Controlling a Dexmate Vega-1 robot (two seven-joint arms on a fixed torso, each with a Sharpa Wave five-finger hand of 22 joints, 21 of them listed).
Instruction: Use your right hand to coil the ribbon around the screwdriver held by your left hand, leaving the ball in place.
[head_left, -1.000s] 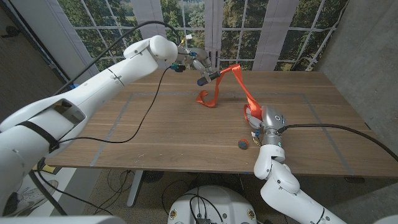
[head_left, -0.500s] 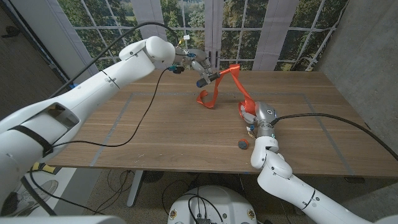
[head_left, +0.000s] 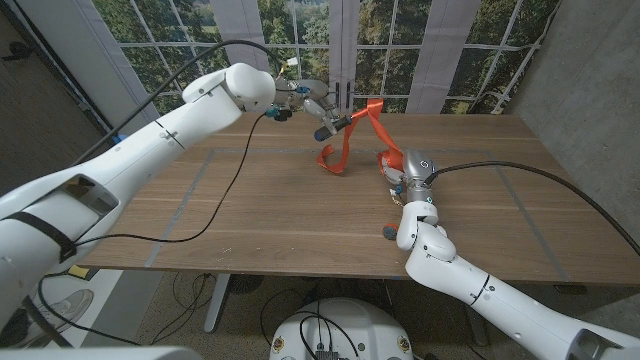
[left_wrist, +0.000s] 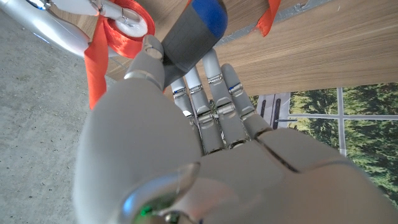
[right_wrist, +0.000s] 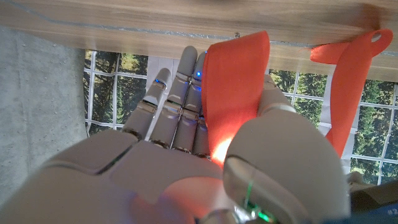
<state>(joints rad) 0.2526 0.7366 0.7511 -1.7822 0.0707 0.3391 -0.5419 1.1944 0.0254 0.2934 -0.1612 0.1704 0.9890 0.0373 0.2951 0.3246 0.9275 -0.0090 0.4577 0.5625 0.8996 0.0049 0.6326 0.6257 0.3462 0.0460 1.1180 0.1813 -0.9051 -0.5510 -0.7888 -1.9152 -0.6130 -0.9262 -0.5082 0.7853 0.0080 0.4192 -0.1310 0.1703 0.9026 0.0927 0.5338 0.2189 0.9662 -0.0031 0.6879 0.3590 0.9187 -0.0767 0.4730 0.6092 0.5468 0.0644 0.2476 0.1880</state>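
Windows (head_left: 300, 40) with trees behind them back a wooden table (head_left: 250, 210). Left hand (head_left: 312, 100) is up over the table's far side, clenched on the screwdriver (head_left: 334, 125), dark handle with a blue end pointing toward the middle. Ribbon (head_left: 345, 145), orange, is draped over the screwdriver, one tail hanging to the table, the other running down to the right hand (head_left: 398, 172). Right hand has it pinched between thumb and fingers (right_wrist: 186, 93). Ball (head_left: 388, 232) looks to be on the table near the front edge, partly hidden by the right arm.
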